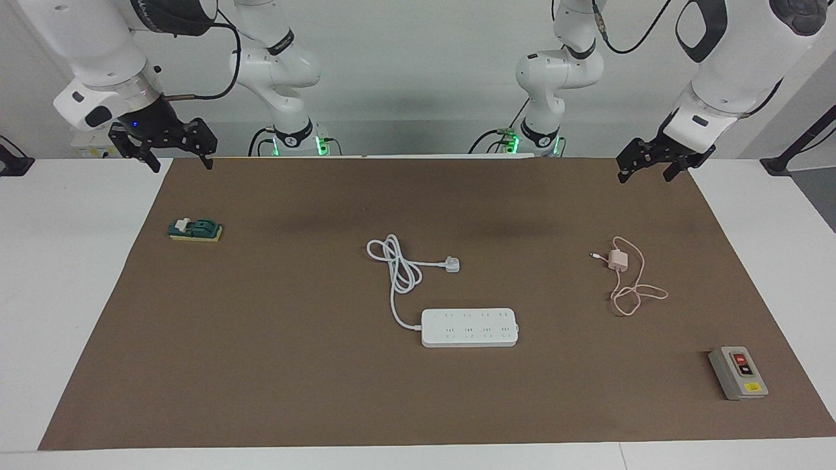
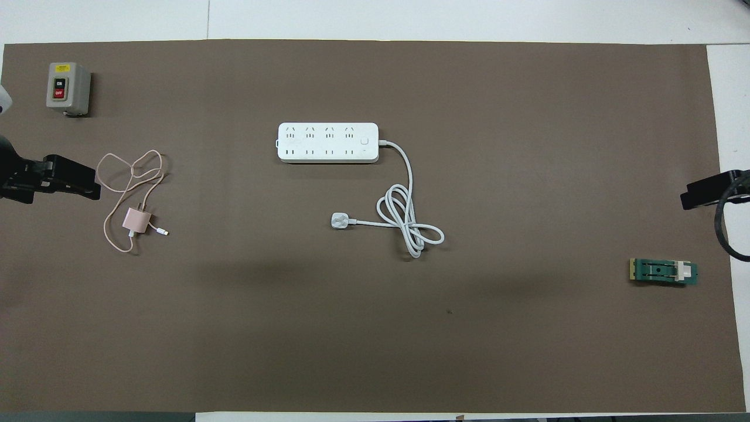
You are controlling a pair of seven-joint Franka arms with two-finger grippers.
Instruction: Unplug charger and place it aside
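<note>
Robot lab: two arm bases (image 1: 290, 134) at white table (image 1: 72, 261), brown mat (image 1: 326, 391).

The pale pink cube charger (image 1: 618, 261) is lying unplugged toward the left arm's end, its thin cable looping.

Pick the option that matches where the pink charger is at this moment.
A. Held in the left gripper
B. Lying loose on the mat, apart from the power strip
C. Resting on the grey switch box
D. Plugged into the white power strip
B: the charger lies on the brown mat toward the left arm's end, well clear of the power strip, whose sockets are all empty.
</note>
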